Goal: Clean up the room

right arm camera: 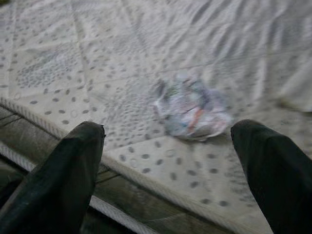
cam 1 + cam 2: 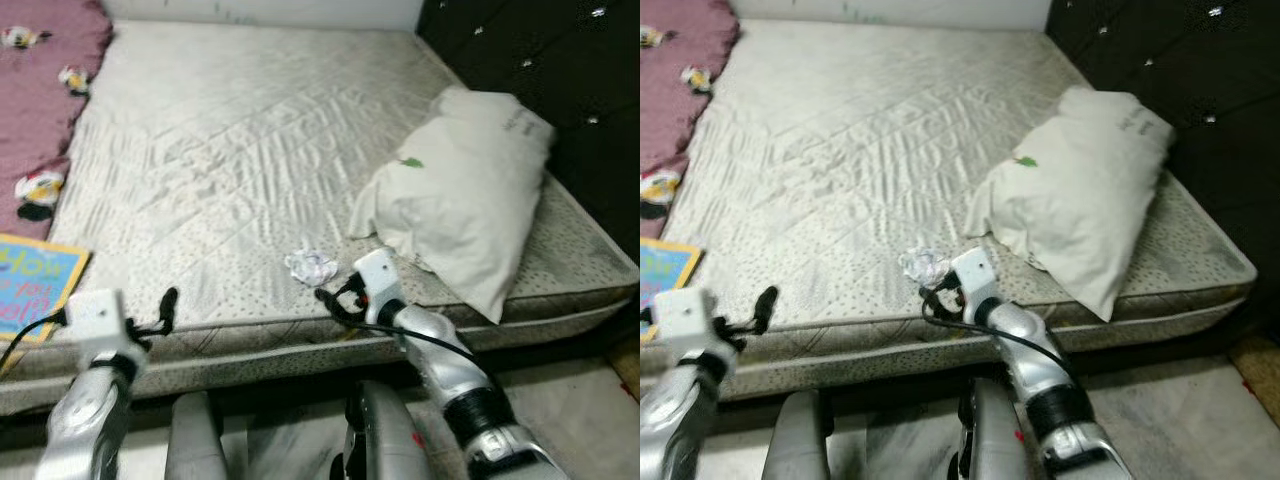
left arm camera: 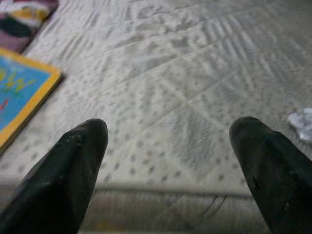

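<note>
While the two black fingers of the right gripper (image 1: 165,165) stand wide apart with nothing between them, the crumpled wrapper (image 1: 191,108) lies just past their tips, near the front edge of the mattress (image 2: 250,150). It is small, light and scrunched up, with bits of colour on it. If the fingers push forward too low, they could poke the soft mattress or catch on its edge seam, and the wrapper might slide away instead of going in between them. If they close too soon, they could pinch only air or bump the wrapper off the bed onto the floor. The left gripper (image 3: 170,161) is also spread wide and holds nothing; it hangs over the mattress edge, well apart from the wrapper. A bright picture book (image 2: 35,285) lies at the left side by a pink blanket (image 2: 40,100), and a white pillow (image 2: 465,205) sits at the right, next to a dark headboard (image 2: 560,80).
</note>
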